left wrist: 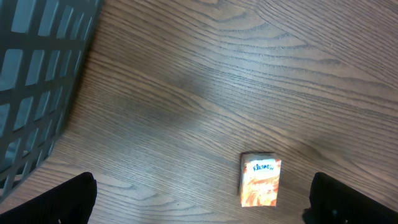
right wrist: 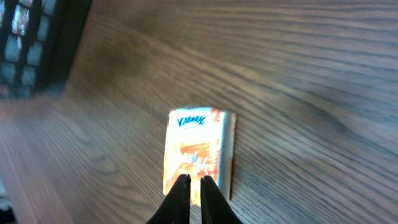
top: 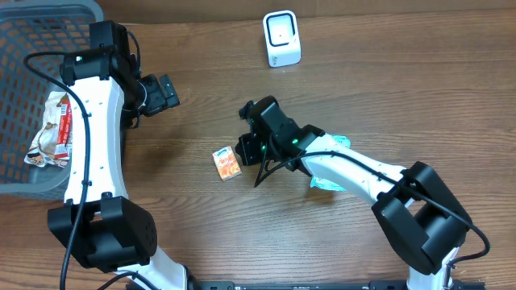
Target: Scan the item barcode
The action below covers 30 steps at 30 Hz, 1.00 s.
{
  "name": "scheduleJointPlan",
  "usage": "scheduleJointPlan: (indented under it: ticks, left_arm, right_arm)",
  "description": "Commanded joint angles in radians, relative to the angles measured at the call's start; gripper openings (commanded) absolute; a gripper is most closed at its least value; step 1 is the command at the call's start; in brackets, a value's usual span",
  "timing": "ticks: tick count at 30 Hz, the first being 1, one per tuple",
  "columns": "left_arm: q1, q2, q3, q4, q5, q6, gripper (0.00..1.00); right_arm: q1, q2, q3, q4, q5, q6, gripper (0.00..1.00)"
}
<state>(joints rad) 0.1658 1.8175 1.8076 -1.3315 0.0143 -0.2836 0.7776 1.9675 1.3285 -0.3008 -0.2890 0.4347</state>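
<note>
The item, a small orange tissue pack [top: 227, 163], lies flat on the wooden table left of centre. My right gripper [top: 258, 179] hovers just right of it. In the right wrist view its thin fingertips [right wrist: 184, 186] are pressed together with nothing between them, and the pack [right wrist: 198, 149] lies just beyond them. My left gripper [top: 161, 93] hangs high at the upper left, open wide and empty. In its own view the pack [left wrist: 261, 179] shows far below between its spread fingers [left wrist: 68, 199]. The white barcode scanner [top: 282, 38] stands at the back of the table.
A grey mesh basket [top: 24, 40] with several packaged items [top: 50, 133] sits at the left edge. A teal and white packet [top: 326, 182] lies under my right arm.
</note>
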Motion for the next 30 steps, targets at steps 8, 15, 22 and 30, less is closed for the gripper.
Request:
scheduleJointPlan:
  ticks: [8,15,22,30]
  left_arm:
    - [0.002,-0.033,0.019,0.001,-0.003,0.018,1.00]
    - [0.003,-0.033,0.019,0.001,-0.003,0.018,1.00]
    - [0.002,-0.033,0.019,0.001,-0.003,0.018,1.00]
    - [0.002,-0.033,0.019,0.001,-0.003,0.018,1.00]
  right_arm:
    - [0.203,-0.022,0.014,0.021,0.357,-0.236,0.28]
    - [0.281,0.010,0.014,0.063,0.544,-0.288,0.32]
    - [0.285,0.084,0.014,0.143,0.603,-0.338,0.32]
    - [0.297,0.113,0.014,0.195,0.599,-0.332,0.36]
